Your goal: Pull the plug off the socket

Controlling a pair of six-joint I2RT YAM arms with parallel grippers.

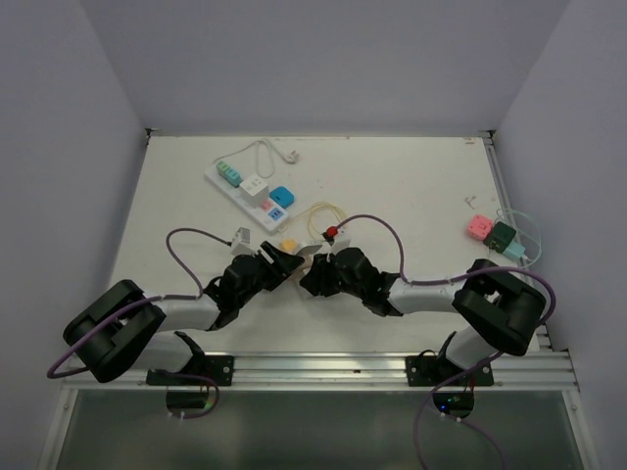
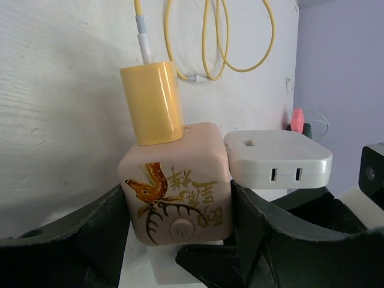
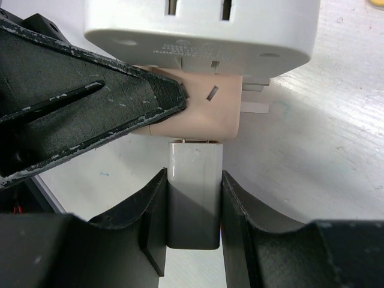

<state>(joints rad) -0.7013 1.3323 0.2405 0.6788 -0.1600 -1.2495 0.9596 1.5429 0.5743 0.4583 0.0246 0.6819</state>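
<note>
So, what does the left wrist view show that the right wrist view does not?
Left wrist only: a yellow charger with its yellow cable atop the beige cube, plus its deer print. Right wrist only: how the right tool clamps a white plug seated in the cube. Both: the cube, the white adapter and the left tool gripping the cube.

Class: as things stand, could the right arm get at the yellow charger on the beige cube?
Probably not yet: the right gripper is shut on the white plug in another face of the beige cube, so it is occupied. The yellow charger stands uncovered, clear of the left gripper.
</note>
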